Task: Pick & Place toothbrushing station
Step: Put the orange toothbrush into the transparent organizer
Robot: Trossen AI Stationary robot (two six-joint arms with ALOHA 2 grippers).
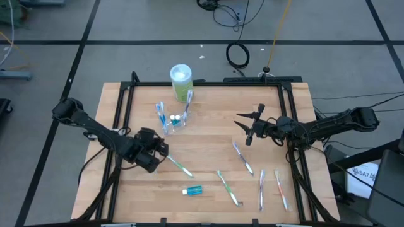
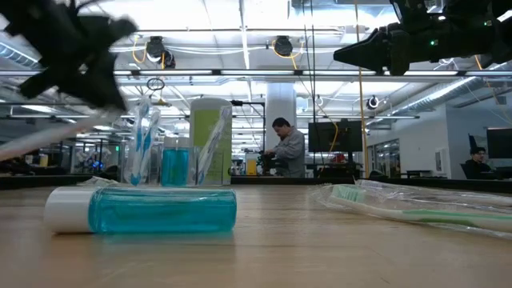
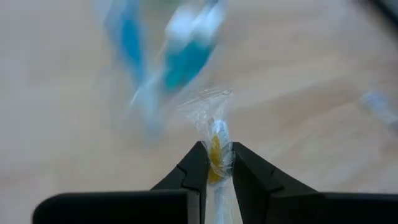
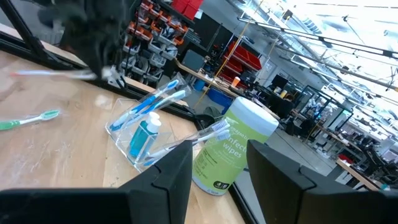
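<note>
— What is seen at the left of the table?
— A wrapped toothbrush (image 3: 216, 149) is clamped between the fingers of the left gripper (image 1: 158, 150), just before the clear cup (image 1: 175, 120), in which toothbrushes and two toothpaste tubes (image 4: 143, 136) are stood.

— And to the right?
— A third tube (image 1: 192, 190) and loose toothbrushes (image 1: 242, 157) are laid flat on the wood. The right gripper (image 1: 247, 128) is held above them, its fingers spread and empty.

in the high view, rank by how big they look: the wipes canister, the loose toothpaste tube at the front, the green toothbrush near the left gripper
1. Wipes canister: bulkiest.
2. Green toothbrush: longer than the tube but much thinner, so its rank against the tube depends on length versus bulk.
3. Toothpaste tube: shortest.
</note>
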